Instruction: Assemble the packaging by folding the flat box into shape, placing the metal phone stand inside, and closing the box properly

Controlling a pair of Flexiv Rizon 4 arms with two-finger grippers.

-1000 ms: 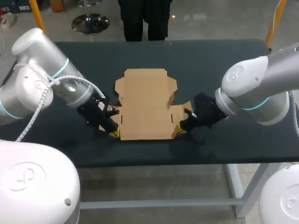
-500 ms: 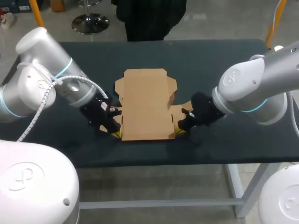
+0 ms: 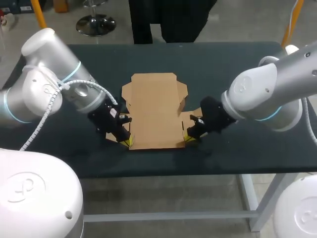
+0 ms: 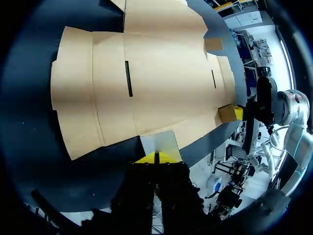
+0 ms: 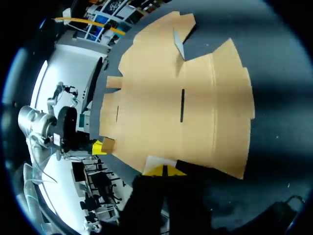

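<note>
The flat brown cardboard box [image 3: 156, 111] lies unfolded in the middle of the dark table, also seen in the left wrist view [image 4: 146, 83] and the right wrist view [image 5: 181, 107]. My left gripper [image 3: 125, 142] is shut at the box's near left corner, its yellow tips [image 4: 156, 157] pressed against a small pale side tab [image 4: 159, 142] that is tilted up. At the near right corner my right gripper [image 3: 189, 138] is also shut, its tips [image 5: 164, 170] against the matching tab [image 5: 159, 161]. Neither tab is pinched between fingers. No metal phone stand shows in any view.
The dark table [image 3: 223, 64] has bare surface at the far side and on both sides of the box. Its front edge runs a short way nearer me than both grippers. The box's lid panel with side ears [image 3: 153, 82] points to the far edge.
Both grippers have slid inward toward the box's near corners. The small side tabs there have been pushed in and tipped up. The box body has stayed in place.
</note>
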